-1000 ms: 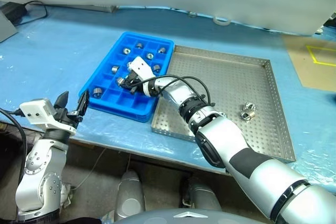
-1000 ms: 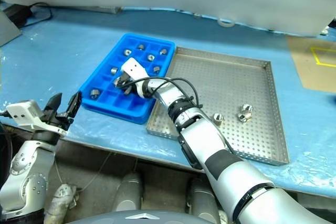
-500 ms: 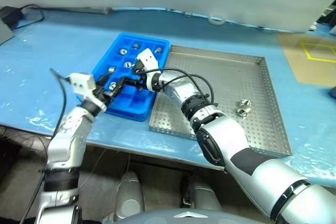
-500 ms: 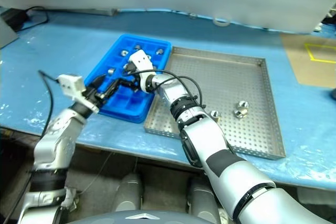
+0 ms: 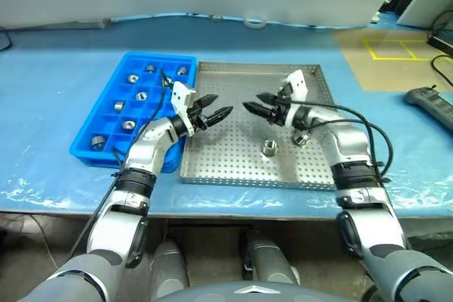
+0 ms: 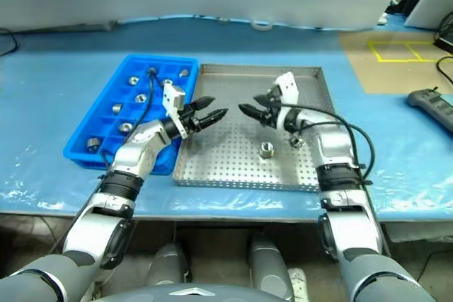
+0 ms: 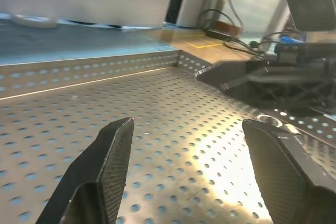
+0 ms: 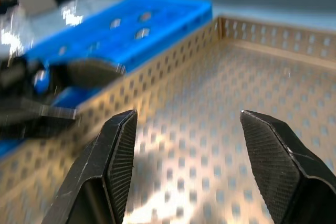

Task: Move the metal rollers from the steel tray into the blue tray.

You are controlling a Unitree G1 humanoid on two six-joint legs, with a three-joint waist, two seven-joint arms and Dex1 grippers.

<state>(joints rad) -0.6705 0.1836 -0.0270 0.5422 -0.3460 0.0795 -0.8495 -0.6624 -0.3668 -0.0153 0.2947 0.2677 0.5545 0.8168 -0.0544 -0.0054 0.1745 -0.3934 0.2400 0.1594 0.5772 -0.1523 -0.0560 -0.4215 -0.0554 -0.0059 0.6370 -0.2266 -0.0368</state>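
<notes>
Left gripper (image 5: 218,113): fingers spread apart, empty, hovering over the steel tray's left part, pointing toward the other gripper.
Right gripper (image 5: 256,109): fingers spread apart, empty, over the middle of the tray, facing the left one.
Steel tray (image 5: 233,172): on the blue-covered table, touching the blue tray's right side.
Metal rollers: one (image 5: 269,148) on the steel tray's perforated floor; another (image 5: 301,137) lies under the right forearm.
Blue tray (image 5: 85,149): several rollers sit in separate compartments.

We find no writing, label, brand or number that we can read anywhere in these views. We see no legible sign either.
</notes>
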